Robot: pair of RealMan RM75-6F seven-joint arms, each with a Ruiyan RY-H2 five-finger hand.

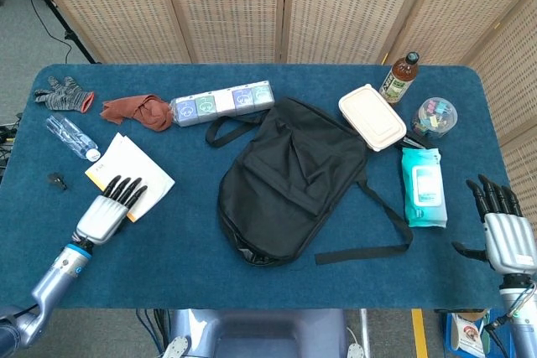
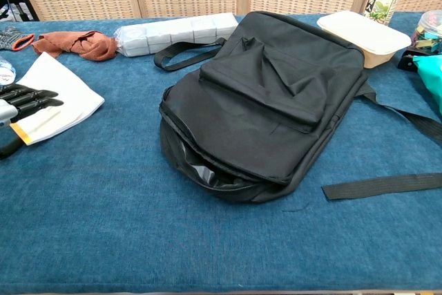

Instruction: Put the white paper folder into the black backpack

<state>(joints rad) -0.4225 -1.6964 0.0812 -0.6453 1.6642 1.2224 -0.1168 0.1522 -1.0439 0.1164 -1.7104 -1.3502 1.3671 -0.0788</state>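
Observation:
The white paper folder [image 1: 132, 171] [image 2: 59, 93] lies flat on the blue table, left of the black backpack [image 1: 289, 180] [image 2: 266, 101]. My left hand [image 1: 110, 211] [image 2: 24, 99] lies flat on the folder's near edge with its black fingers stretched out over the paper. The backpack sits in the middle of the table with its zip mouth [image 2: 207, 170] gaping toward me. My right hand [image 1: 506, 228] hovers at the table's right edge, fingers spread, holding nothing; the chest view does not show it.
Near the folder lie a water bottle [image 1: 72, 137], a red cloth [image 1: 137, 111], a grey glove [image 1: 63, 95] and a row of boxes [image 1: 221, 103]. On the right are a lunch box [image 1: 372, 116], a drink bottle [image 1: 398, 78], a clip jar [image 1: 434, 117] and a wipes pack [image 1: 423, 186].

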